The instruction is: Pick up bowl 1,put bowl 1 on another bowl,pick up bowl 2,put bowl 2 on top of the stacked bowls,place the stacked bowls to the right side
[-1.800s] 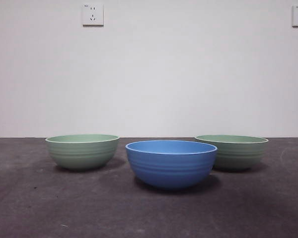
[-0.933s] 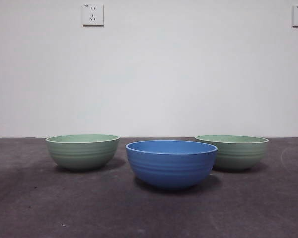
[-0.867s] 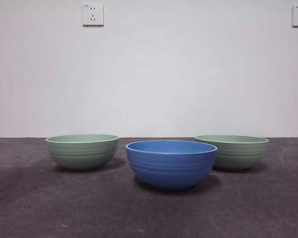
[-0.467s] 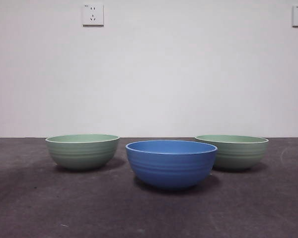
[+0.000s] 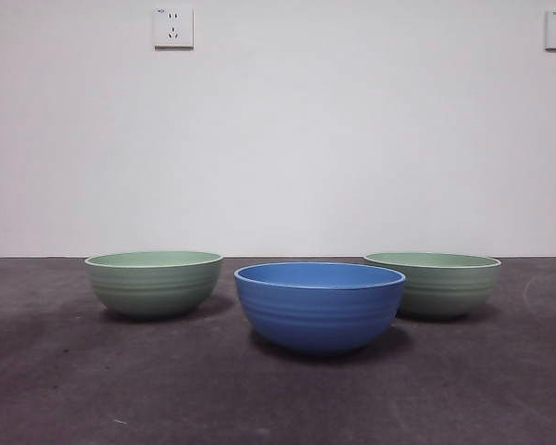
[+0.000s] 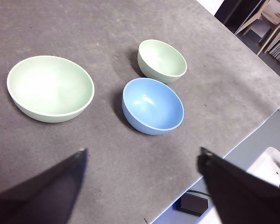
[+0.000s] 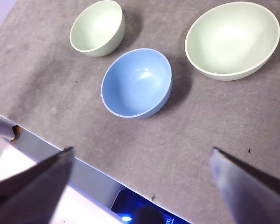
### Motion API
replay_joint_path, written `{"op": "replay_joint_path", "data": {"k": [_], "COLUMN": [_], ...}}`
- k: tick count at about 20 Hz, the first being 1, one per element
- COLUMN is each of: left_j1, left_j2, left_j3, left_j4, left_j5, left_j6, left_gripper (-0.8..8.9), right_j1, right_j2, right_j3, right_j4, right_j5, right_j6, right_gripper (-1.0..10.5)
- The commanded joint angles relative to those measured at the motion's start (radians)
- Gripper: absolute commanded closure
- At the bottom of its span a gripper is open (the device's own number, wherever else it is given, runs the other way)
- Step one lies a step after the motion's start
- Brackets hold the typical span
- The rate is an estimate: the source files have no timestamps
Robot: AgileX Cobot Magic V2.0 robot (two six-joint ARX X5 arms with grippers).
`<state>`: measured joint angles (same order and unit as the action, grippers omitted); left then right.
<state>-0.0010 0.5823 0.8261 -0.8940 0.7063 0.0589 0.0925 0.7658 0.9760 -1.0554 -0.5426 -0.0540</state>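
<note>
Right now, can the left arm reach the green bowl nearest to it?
Probably yes. The left gripper hangs open above the table, and the near green bowl stands apart from the blue bowl, with nothing over it.

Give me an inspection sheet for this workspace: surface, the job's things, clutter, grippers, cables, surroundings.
Surface: dark grey table, lightly scuffed.
Job's things: blue bowl in the middle, nearest the front camera; one green bowl on its left in the front view, another green bowl on its right. All upright, empty, none stacked.
Clutter: nothing seen.
Grippers: left gripper and right gripper open, high above the bowls, holding nothing.
Cables: some beyond the table edge, by a black box.
Surroundings: white wall with two sockets; furniture beyond the table edge.
</note>
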Motion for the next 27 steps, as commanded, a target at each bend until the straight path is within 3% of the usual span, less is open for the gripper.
{"op": "replay_joint_path", "data": {"k": [1,7,14,19,27], "left_j1": [0.0,0.0,0.0,0.0,0.0], "left_j2": [0.0,0.0,0.0,0.0,0.0], "left_j3": [0.002,0.002,0.002,0.002,0.002], "left_j4": [0.002,0.002,0.002,0.002,0.001], "left_j5": [0.0,0.0,0.0,0.0,0.001], "left_j6": [-0.008,-0.008,-0.008,-0.008,-0.008], "left_gripper": [2.16,2.16,2.16,2.15,2.16], "right_j1": [0.002,0.002,0.002,0.002,0.002], "right_j2": [0.002,0.016,0.105,0.232,0.501], "right_j3": [0.002,0.002,0.002,0.002,0.002], "right_j4": [0.002,0.006,0.116,0.274,0.453], "right_j5": [0.0,0.009,0.132,0.16,0.235], "right_j6": [0.012,0.026,0.111,0.173,0.207], "right_gripper": [3.7,3.7,3.8,3.8,3.8]}}
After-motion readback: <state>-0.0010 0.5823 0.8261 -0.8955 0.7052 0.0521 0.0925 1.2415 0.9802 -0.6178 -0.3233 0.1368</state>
